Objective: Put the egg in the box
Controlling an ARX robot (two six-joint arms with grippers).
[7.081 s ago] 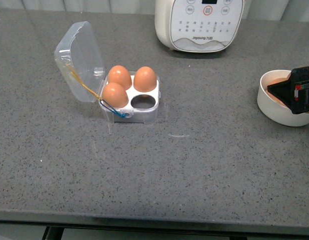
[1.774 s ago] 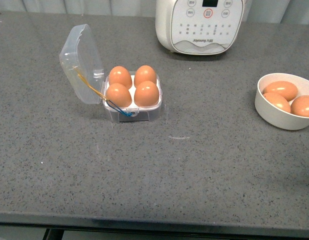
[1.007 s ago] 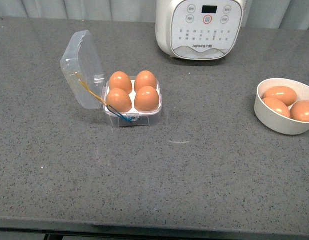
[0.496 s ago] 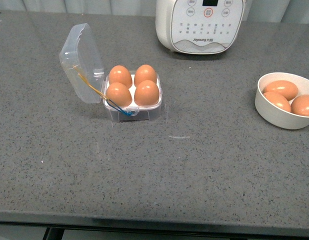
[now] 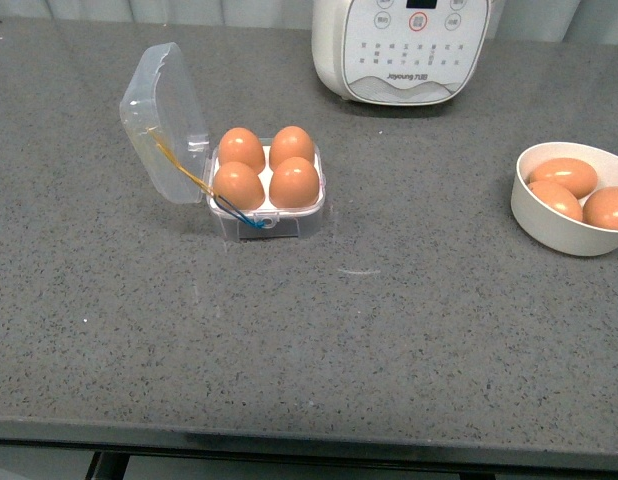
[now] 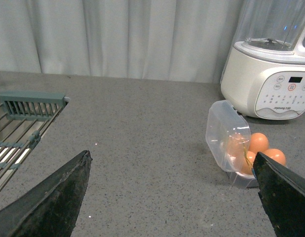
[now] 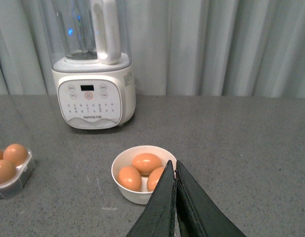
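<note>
The clear plastic box (image 5: 279, 222) stands on the grey counter with its lid (image 5: 161, 122) tilted open to the left. All its cells hold brown eggs; the front right egg (image 5: 294, 183) sits level with the others. The box (image 6: 244, 174) also shows in the left wrist view, ahead of my left gripper (image 6: 174, 170), which is open with nothing between its fingers. My right gripper (image 7: 173, 170) is shut and empty, held above and short of the bowl. Neither gripper appears in the front view.
A white bowl (image 5: 554, 232) with three brown eggs sits at the right; the bowl (image 7: 137, 196) also shows in the right wrist view. A white blender (image 5: 401, 50) stands at the back. A metal drying rack (image 6: 19, 128) lies off to the side in the left wrist view.
Earlier one cell was vacant and a gripper hung over the bowl; since 1.8 s ago every cell holds an egg and no gripper shows. Only slight view shifts since.
</note>
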